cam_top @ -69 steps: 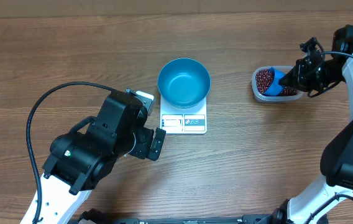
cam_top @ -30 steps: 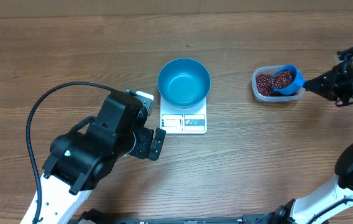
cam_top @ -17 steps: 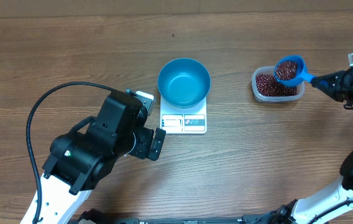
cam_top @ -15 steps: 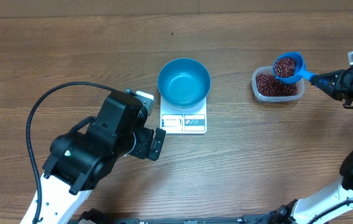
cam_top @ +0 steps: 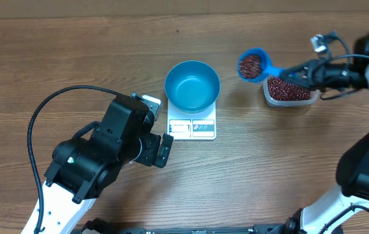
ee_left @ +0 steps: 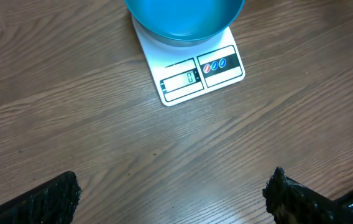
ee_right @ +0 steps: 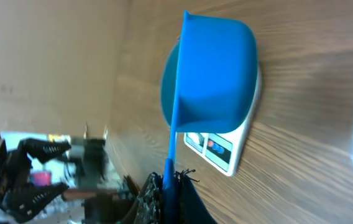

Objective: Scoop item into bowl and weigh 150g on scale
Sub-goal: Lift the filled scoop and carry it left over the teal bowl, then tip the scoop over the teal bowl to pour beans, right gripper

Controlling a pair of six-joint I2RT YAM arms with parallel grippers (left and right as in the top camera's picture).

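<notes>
Beans (cam_top: 252,64) fill the small blue scoop (ee_right: 217,74), which hangs in the air between the clear tub (cam_top: 290,91) and the teal bowl (cam_top: 192,86), nearer the tub. The rest of the beans lie in that tub. We see the right gripper (cam_top: 300,70) clamped tight on the end of the scoop's thin handle, so the load sits far out from the grip. The left gripper (ee_left: 171,198) has its jaws spread wide and holds nothing, high over the table (cam_top: 54,58) in front of the scale (ee_left: 192,78).

The bowl stands on the scale, covers its back part, and looks empty. The display (ee_left: 183,79) appears to read zero, so we judge this to be the first load.

To do this carry well, we think the scoop's mouth should stay level until it is over the middle of the bowl, not just past the near rim, because a heaped scoop spills at the slightest roll. We would then bring it down close above the bowl without touching the rim, since a knock could shift the bowl or disturb the reading. We would roll the wrist slowly so the beans slide out rather than bounce over the far side.
</notes>
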